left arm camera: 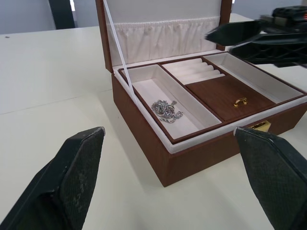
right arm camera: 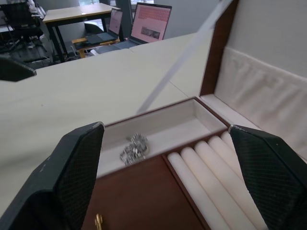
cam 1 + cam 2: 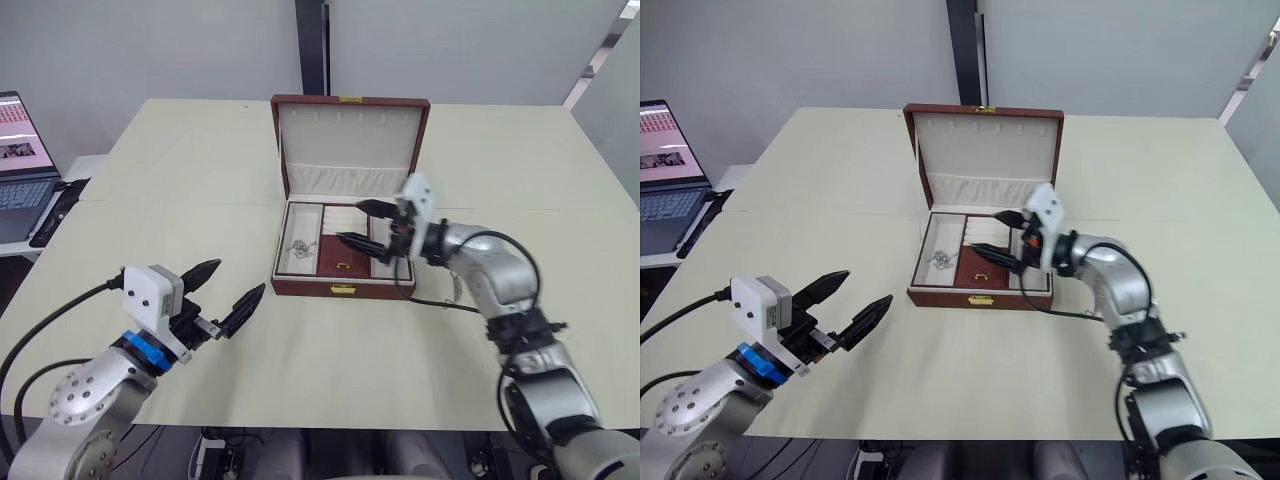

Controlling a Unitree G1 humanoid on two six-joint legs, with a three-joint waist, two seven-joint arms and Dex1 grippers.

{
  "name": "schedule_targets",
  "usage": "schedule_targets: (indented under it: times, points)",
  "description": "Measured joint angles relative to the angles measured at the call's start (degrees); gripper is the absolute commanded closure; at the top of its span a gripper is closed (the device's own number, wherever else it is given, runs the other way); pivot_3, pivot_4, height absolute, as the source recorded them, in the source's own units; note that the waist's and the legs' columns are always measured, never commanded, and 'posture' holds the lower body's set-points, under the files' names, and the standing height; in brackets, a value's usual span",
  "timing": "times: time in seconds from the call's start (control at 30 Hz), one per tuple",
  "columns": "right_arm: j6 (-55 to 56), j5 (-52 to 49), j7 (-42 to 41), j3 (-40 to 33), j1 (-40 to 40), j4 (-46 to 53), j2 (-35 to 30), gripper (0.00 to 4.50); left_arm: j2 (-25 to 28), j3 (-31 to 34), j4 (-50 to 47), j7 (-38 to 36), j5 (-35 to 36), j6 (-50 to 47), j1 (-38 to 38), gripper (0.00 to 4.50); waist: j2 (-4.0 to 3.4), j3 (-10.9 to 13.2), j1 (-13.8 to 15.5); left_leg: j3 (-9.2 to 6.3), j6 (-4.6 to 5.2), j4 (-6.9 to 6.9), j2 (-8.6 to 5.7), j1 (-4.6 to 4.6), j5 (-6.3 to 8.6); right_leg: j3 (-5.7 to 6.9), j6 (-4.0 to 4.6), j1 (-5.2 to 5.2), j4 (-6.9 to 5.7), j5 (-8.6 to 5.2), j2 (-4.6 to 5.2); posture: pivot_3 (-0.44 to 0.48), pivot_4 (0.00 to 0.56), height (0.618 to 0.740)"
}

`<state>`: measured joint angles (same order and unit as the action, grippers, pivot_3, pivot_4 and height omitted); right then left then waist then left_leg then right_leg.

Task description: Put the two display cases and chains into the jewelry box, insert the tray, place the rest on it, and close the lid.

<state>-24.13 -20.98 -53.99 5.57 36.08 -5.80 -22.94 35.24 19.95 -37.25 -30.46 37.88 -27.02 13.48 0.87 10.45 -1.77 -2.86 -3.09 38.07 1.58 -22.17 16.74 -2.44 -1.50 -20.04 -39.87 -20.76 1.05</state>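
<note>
Jewelry box [image 3: 343,288]: sits near the middle of the pale table [image 3: 200,180], its gold clasp on the front wall facing the robot.
Lid [image 3: 349,140]: stands raised and upright at the back of the box, the cream lining with its gathered pocket and a row of small hooks facing forward; a white ribbon stay runs from the lid down to the box's left side.
Tray [image 1: 225,96]: seated in the top of the box, its three cream-lined sections showing; the middle one holds ring rolls at the back and a brown panel with a gold pull at the front.
Silver jewelry [image 1: 167,110]: a small tangled silver piece lies in the tray's left section, nearer its front half; it is a chain.
Right section of the tray: bare cream lining in the left wrist view.
Right gripper [image 3: 361,223]: held over the tray's middle and right part, just above the ring rolls, its two black fingers spread apart and holding nothing.
Left gripper [image 3: 225,291]: hovers over bare table to the left front of the box, well apart from it, fingers spread wide and empty.
Laptop [image 3: 22,160]: open on a separate desk beyond the table's left edge.
</note>
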Motion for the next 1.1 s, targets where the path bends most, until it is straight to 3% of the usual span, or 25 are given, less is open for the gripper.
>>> schedule_targets:
  times: [0.17,0.5,0.8,1.1]
  points:
    - [-0.99,-3.76,-5.64,-5.86,-6.97,3.37,-9.49,0.08,4.95,3.49,7.04,-6.61,0.88,-0.1,-1.1,0.0,-0.01,0.01,-0.45,0.07,0.01,-0.05,0.05,-0.02,0.0,-0.04,0.05,-0.06,0.01,-0.03,-0.04,0.0,0.15,0.74]
    - [1.78,-4.81,-8.61,-18.12,-21.27,0.41,-22.76,0.08,14.15,12.16,23.97,-18.93,-0.9,1.45,-0.75,0.0,0.05,0.08,-0.14,0.12,0.01,-0.04,0.04,0.0,0.0,-0.07,0.06,-0.04,0.02,-0.04,-0.02,0.0,0.15,0.74]
    - [7.43,-2.29,-9.94,-21.34,-26.04,-7.65,-27.76,0.08,19.04,16.05,38.32,-24.93,-5.25,6.3,-3.8,0.0,0.03,0.15,-0.11,0.16,0.01,-0.04,0.0,0.06,0.0,-0.07,0.06,-0.01,-0.02,-0.04,0.02,0.0,0.15,0.74]
    - [10.92,-0.53,-10.14,-21.74,-26.44,-10.93,-28.34,0.08,19.47,16.07,41.79,-27.22,-7.43,8.19,-6.7,0.0,0.02,0.15,-0.21,0.17,0.01,-0.04,0.04,0.06,0.0,-0.09,0.06,-0.02,-0.04,-0.04,0.0,0.0,0.15,0.74]
